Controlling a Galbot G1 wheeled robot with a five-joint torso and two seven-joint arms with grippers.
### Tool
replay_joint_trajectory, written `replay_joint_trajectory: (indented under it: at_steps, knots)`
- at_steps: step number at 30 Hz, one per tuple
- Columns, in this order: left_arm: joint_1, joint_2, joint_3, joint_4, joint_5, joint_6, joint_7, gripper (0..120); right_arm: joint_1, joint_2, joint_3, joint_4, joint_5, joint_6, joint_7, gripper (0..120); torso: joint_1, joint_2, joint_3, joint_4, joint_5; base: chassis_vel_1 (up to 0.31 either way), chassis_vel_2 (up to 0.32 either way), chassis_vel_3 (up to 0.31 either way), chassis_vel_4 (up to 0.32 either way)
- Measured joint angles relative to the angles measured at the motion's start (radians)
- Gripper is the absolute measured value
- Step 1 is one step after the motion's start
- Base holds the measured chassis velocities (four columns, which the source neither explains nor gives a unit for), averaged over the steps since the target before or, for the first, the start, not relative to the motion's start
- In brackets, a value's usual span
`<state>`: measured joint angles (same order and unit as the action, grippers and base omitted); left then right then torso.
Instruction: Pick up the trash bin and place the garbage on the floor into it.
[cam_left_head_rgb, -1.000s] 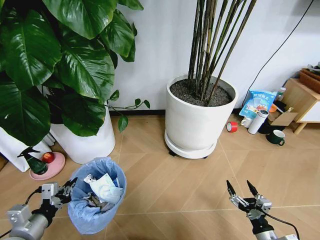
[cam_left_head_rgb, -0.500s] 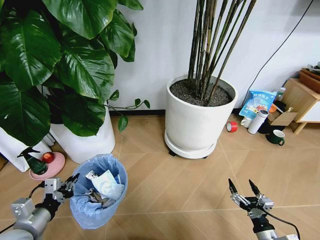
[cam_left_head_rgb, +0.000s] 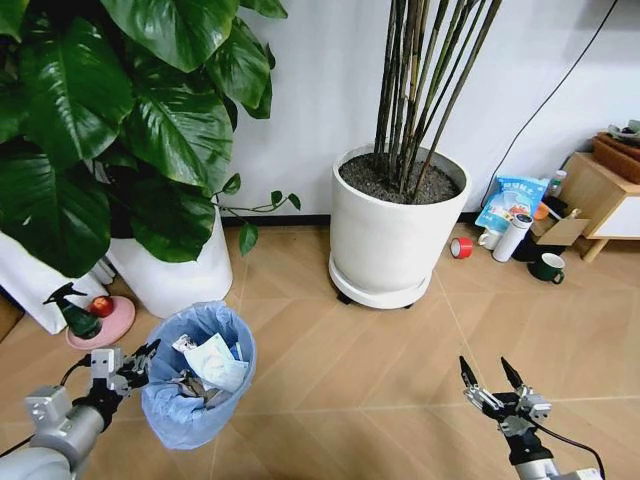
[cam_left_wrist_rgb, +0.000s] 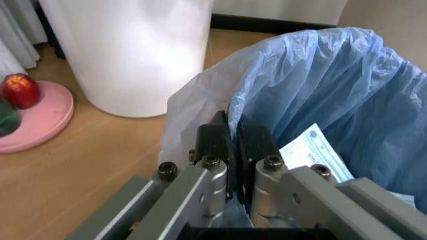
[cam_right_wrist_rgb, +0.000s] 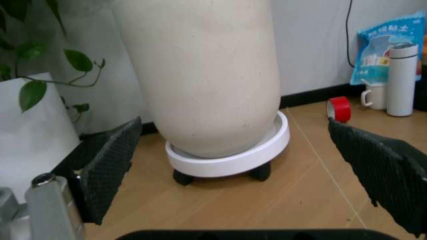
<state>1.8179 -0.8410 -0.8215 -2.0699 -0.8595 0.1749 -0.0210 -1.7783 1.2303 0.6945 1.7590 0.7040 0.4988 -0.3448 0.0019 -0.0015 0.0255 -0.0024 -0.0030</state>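
The trash bin (cam_left_head_rgb: 200, 400), lined with a crinkled light-blue bag, is at the lower left, held off the floor (cam_left_head_rgb: 340, 400). It leans a little toward my left arm. My left gripper (cam_left_head_rgb: 140, 358) is shut on its near rim, and the left wrist view shows both fingers (cam_left_wrist_rgb: 215, 142) pinching the bag's edge (cam_left_wrist_rgb: 320, 85). Garbage lies inside the bin: a white paper sheet (cam_left_head_rgb: 212, 362) (cam_left_wrist_rgb: 319, 152) on top of darker scraps. My right gripper (cam_left_head_rgb: 492, 378) hovers open and empty at the lower right, its fingers (cam_right_wrist_rgb: 107, 165) spread wide.
A large white pot (cam_left_head_rgb: 395, 240) on a wheeled base stands ahead. Another white pot (cam_left_head_rgb: 175, 275) with big leaves is behind the bin. Beside it lies a pink dish (cam_left_head_rgb: 100, 322) with an apple. Red tape (cam_left_head_rgb: 461, 247), a flask, mugs and a blue-and-white bag (cam_left_head_rgb: 515, 200) line the wall by a wooden stand.
The head view has shifted slightly, so the whole scene sits a bit higher. My left gripper stays shut on the bin's rim. The right gripper stays open.
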Motion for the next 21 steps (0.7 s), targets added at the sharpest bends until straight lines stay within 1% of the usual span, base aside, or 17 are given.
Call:
replay_joint_trajectory:
  at_steps: [4,10,14,21]
  knots:
    - [-0.008,0.005,0.005,-0.006,-0.006,0.003,-0.007,0,-0.003,0.004,0.006,0.005,-0.002,0.002,-0.004,100,0.0,0.0,0.0,0.0003,0.0001,0.149,-0.15,-0.143,0.15]
    - [-0.011,0.01,0.01,-0.019,-0.009,0.005,-0.01,0,-0.011,0.017,0.02,0.01,-0.01,0.01,-0.017,100,0.0,0.0,0.0,-0.0001,0.0,0.126,-0.129,-0.132,0.115]
    - [-0.011,0.018,0.007,-0.023,-0.016,0.006,-0.012,0,-0.016,0.022,0.028,0.012,-0.014,0.015,-0.026,100,0.0,0.0,0.0,0.0003,0.0,0.129,-0.109,-0.112,0.121]
    - [-0.012,0.03,0.0,-0.027,-0.026,0.007,-0.014,0,-0.021,0.026,0.035,0.016,-0.017,0.02,-0.033,100,0.0,0.0,0.0,0.0001,0.0,0.15,-0.152,-0.144,0.145]
